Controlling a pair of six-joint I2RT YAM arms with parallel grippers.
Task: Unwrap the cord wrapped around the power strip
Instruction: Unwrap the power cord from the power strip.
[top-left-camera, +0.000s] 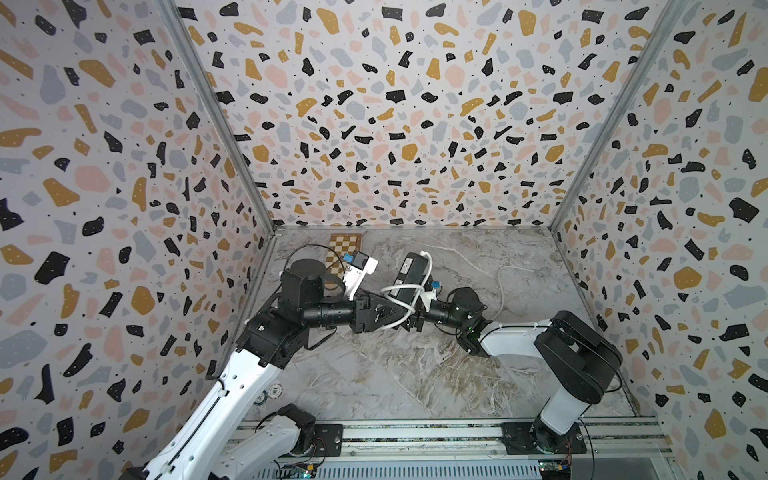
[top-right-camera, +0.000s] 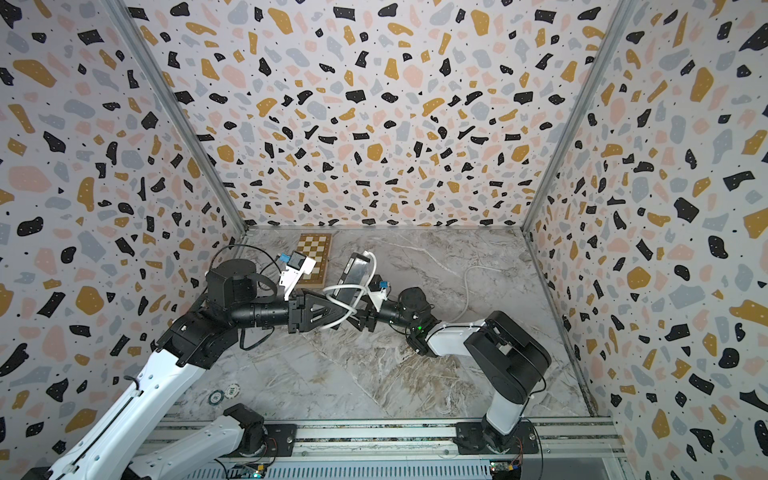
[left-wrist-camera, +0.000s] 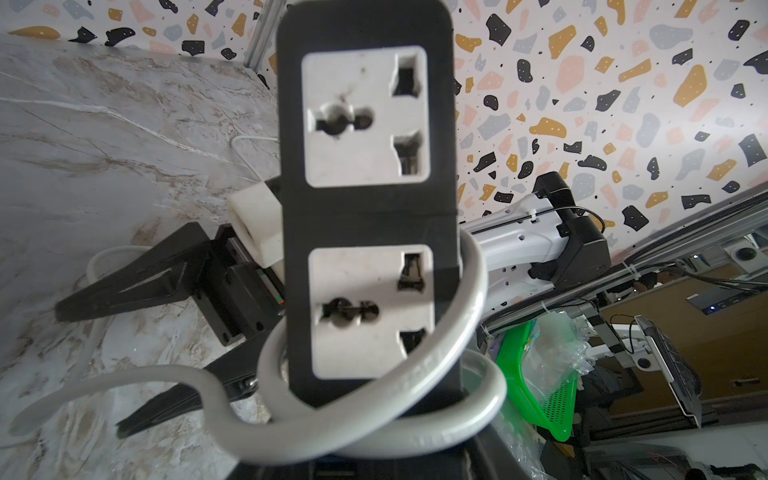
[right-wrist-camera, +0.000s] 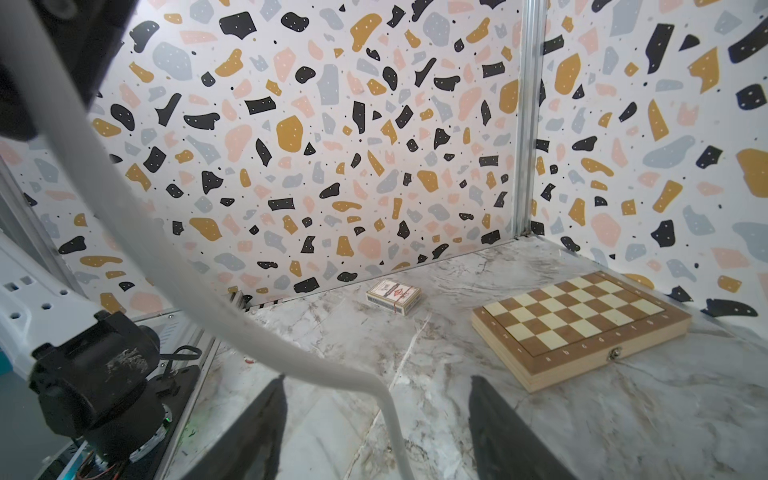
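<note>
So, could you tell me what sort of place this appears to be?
Probably a robot lab test booth: patterned panel walls close in a marble-look tabletop, the left arm and right arm are mounted on a metal rail, with a chessboard and card pack as props.

The power strip (left-wrist-camera: 365, 216) is matt black plastic; its two white plastic socket faces look scuffed and smudged. The cord (left-wrist-camera: 463, 328) has a smooth, pale, rubbery-looking sheath with faint raised lettering. The table (right-wrist-camera: 436, 332) is smooth, marble-patterned, with a soft sheen. The chessboard (right-wrist-camera: 582, 320) is varnished wood with a small metal clasp. The card box (right-wrist-camera: 392, 296) is printed cardboard. The walls (right-wrist-camera: 332, 145) look matt.
</note>
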